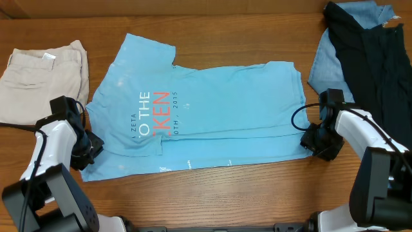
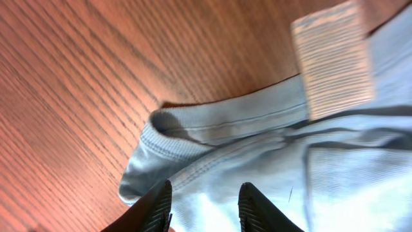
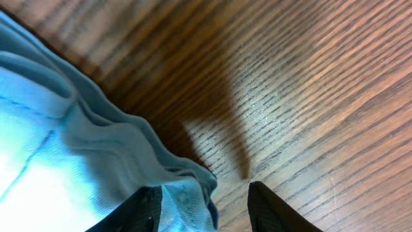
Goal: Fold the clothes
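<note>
Beige trousers [image 1: 45, 74] top-L; black garment [image 1: 367, 58] w/ denim-blue garment [image 1: 324, 67] top-R.

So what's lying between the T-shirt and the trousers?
Nothing: the overhead view shows only a strip of bare table between the T-shirt and the trousers.

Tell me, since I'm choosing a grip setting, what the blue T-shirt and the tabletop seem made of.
T-shirt: likely soft knit cotton, matte; fine ribbing, stitched hems and limp folds show. Table: wood or wood-look laminate, I cannot tell which; dark grain lines with a slight sheen where light glares.
</note>
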Tool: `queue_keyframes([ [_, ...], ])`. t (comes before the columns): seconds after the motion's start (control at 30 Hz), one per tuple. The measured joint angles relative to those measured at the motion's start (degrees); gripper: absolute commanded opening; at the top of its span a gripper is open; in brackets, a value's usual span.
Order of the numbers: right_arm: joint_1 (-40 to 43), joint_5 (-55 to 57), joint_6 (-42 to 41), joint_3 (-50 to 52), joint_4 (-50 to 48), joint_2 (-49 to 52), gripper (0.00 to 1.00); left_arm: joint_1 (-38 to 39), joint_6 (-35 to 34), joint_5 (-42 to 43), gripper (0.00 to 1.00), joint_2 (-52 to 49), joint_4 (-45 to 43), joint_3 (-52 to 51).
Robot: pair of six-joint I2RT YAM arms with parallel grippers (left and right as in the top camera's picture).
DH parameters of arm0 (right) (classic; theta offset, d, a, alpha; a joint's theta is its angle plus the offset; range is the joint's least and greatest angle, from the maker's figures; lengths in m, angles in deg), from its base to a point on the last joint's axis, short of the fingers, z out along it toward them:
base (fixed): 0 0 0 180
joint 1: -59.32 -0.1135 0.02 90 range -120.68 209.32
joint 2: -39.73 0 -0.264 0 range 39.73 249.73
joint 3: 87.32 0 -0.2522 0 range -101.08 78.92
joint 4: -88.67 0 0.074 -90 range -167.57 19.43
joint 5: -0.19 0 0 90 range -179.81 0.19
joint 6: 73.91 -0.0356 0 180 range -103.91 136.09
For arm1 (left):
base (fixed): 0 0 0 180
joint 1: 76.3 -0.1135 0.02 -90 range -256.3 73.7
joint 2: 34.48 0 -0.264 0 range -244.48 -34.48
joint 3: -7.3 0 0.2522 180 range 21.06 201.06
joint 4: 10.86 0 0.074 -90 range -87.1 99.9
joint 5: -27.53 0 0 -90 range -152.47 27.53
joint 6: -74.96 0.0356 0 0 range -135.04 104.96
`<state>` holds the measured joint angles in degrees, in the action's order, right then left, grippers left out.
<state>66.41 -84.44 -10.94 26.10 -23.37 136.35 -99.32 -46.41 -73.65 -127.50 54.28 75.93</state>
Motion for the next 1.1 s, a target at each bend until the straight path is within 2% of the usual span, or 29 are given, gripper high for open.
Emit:
queue_keyframes([
  [0.5, 0.0, 0.0, 1.7, -3.4, -1.9, -9.6, 0.44, 0.0, 2.3, 4.6, 0.41, 3.1, -2.1, 0.0],
  [0.57, 0.0, -1.6, 3.2, -3.8, -3.7, -10.9, 0.48, 0.1, 3.2, 6.1, 0.45, 3.6, -2.3, 0.0],
  [0.7, 0.0, -7.8, 7.6, -3.9, -9.6, -12.1, 0.62, 1.8, 6.3, 8.4, 0.58, 5.7, -3.2, 0.5],
  [0.8, -0.1, -11.8, 9.8, -4.0, -12.8, -12.8, 0.69, 5.1, 9.2, 9.9, 0.76, 7.1, -3.0, 3.0],
  [0.97, -1.2, -15.0, 13.0, -6.6, -12.0, -13.1, 0.76, 10.7, 13.8, 12.3, 0.82, 7.2, -2.8, 11.9],
  [1.1, -2.7, -16.0, 14.1, -10.4, -10.0, -13.1, 0.77, 12.6, 16.8, 13.0, 0.87, 4.6, -2.1, 22.3],
])
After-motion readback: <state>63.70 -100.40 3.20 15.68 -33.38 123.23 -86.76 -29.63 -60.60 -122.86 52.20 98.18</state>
